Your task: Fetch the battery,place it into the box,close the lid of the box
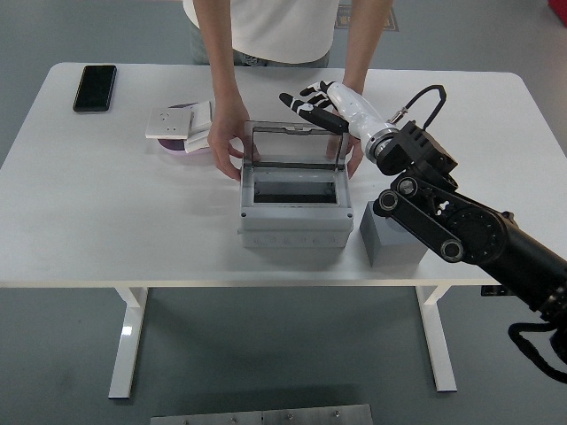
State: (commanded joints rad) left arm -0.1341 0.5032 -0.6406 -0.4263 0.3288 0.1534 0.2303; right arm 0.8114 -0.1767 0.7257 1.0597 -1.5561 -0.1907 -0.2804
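Right hand (312, 104) hovers with fingers spread and empty just above the far right corner of the raised clear lid (294, 146) on the grey box (292, 217) (battery not visible), while a person's hands (225, 142) steady the box's sides.

Surface (106, 195) was white, box (292, 221) grey with smoky clear lid (297, 146), phone (95, 87) black, right hand (321, 102) white-and-black, block (390, 241) grey.

Person (266, 27) cut off above the chest by the top edge, box (292, 199) interior too dark to read (battery unseen), robot forearm (532, 266) leaving at right edge.
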